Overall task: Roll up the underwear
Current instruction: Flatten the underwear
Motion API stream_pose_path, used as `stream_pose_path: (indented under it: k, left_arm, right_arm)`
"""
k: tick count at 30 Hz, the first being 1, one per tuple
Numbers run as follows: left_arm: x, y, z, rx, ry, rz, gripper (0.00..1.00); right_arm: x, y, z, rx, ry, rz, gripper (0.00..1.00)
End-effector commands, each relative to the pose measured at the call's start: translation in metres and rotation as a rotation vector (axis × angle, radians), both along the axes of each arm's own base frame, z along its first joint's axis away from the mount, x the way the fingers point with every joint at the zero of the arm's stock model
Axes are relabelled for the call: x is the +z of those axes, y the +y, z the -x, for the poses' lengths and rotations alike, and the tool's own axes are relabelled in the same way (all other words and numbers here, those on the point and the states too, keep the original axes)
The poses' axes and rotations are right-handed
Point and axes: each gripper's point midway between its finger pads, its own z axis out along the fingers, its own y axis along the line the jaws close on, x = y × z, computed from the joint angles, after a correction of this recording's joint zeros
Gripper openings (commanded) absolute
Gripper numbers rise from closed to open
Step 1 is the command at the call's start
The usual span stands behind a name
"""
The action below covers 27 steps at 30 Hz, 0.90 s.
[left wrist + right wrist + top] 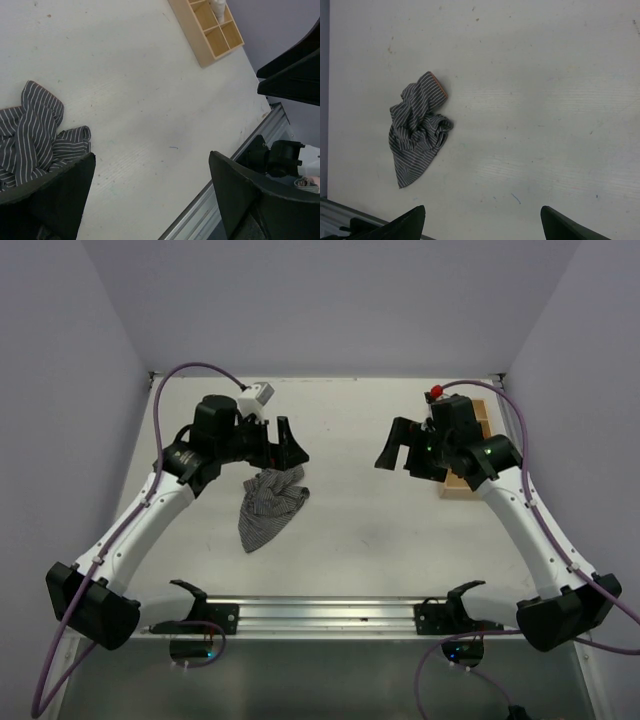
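Find the underwear point(268, 508) crumpled on the left half of the table point(370, 530): a grey-and-white striped heap, bunched and folded at the far end, with a narrow tail pointing toward the near rail point(330, 612). No rolling done yet, by the look of it. Judge the step in hand as reaching in to spread the cloth flat first.

Note the left gripper point(284, 448) hanging above the far end of the heap, jaws spread wide and holding nothing. In its wrist view, see the underwear point(35, 135) beside and partly behind one finger point(50, 195), not between the two. Note the right gripper point(400, 452) well apart to the right, near the wooden compartment box point(457, 483), likewise spread wide and empty, looking across at the underwear point(417, 132).

To do it well:
- Lower the left gripper onto one clear edge, preferably the darker, orange-tinged hem point(439, 87) at the far corner.
- Pinch a single layer rather than the whole bundle.
- Bring the right gripper across to the pointed tail or an opposite corner, then pull gently apart to open the folds.
- Avoid dragging the heap over the table.
- Avoid clamping deep into the bunched middle, likely to tighten the tangle.

Only after flattening, fold to a strip and roll from one end, keeping the turns tight and even.
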Motion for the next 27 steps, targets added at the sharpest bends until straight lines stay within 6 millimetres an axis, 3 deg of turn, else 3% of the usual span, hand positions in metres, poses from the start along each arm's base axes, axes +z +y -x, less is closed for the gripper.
stream_pose_path:
  k: [1, 7, 12, 14, 21, 24, 25, 27]
  left_arm:
    - [0.007, 0.011, -0.011, 0.050, -0.056, -0.063, 0.98]
    - [-0.034, 0.043, -0.032, 0.197, 0.025, -0.216, 0.97]
    - [-0.096, 0.077, -0.057, 0.266, 0.204, -0.346, 0.88]
    - [-0.120, 0.073, -0.058, 0.211, 0.259, -0.377, 0.83]
    - [-0.165, 0.064, -0.065, 0.160, 0.316, -0.386, 0.77]
    - [-0.192, 0.063, -0.063, 0.134, 0.366, -0.407, 0.71]
    - [-0.197, 0.061, -0.063, 0.125, 0.375, -0.406, 0.68]
    - [-0.208, 0.055, -0.063, 0.103, 0.388, -0.400, 0.50]
  right_arm:
    - [0.009, -0.002, 0.005, -0.013, -0.016, -0.014, 0.99]
    - [0.011, 0.002, 0.008, 0.001, 0.001, -0.031, 0.99]
    - [0.012, 0.009, 0.022, 0.057, -0.009, -0.083, 0.99]
    - [0.011, 0.008, 0.028, 0.061, -0.021, -0.100, 0.99]
    - [0.006, 0.000, 0.045, 0.062, -0.018, -0.086, 0.98]
    - [0.008, -0.003, 0.048, 0.062, -0.024, -0.077, 0.98]
    - [0.008, -0.002, 0.050, 0.071, -0.020, -0.079, 0.97]
    - [0.012, 0.000, 0.050, 0.092, -0.028, -0.086, 0.96]
